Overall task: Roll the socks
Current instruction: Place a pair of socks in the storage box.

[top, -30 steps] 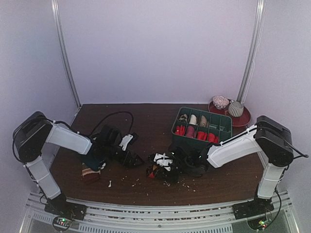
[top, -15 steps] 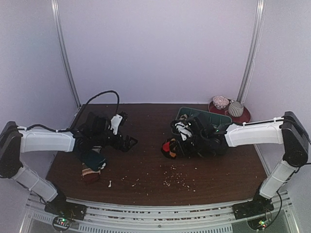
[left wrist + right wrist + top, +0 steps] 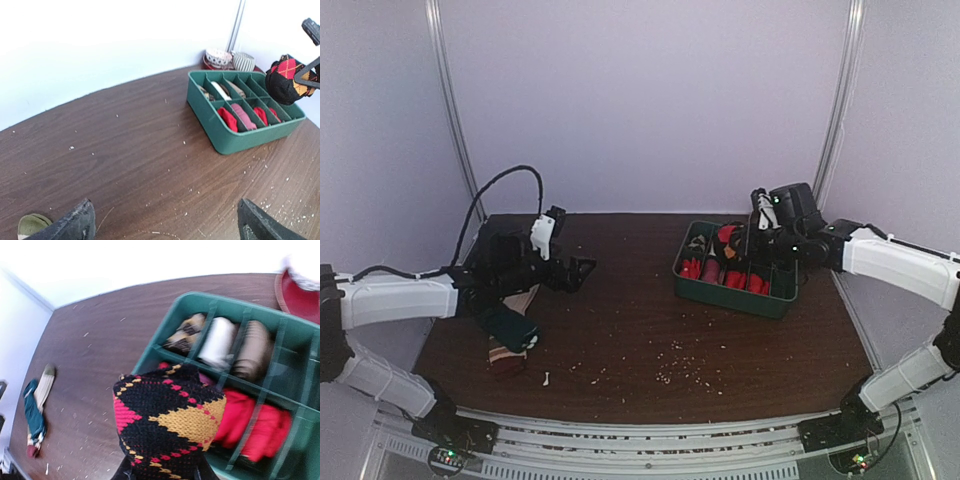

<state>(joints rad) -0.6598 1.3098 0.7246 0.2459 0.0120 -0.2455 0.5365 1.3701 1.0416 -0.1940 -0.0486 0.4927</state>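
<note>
The right gripper (image 3: pixel 165 471) pinched the rolled black knitted sock with red and yellow argyle diamonds (image 3: pixel 167 420) above the green plastic divided tray (image 3: pixel 215 301), the left gripper (image 3: pixel 165 227) spread wide and idle; ideally it would sink squarely into a free compartment before release.

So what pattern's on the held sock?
Sock: black, red and yellow argyle diamonds; clearest in right wrist view.
</note>
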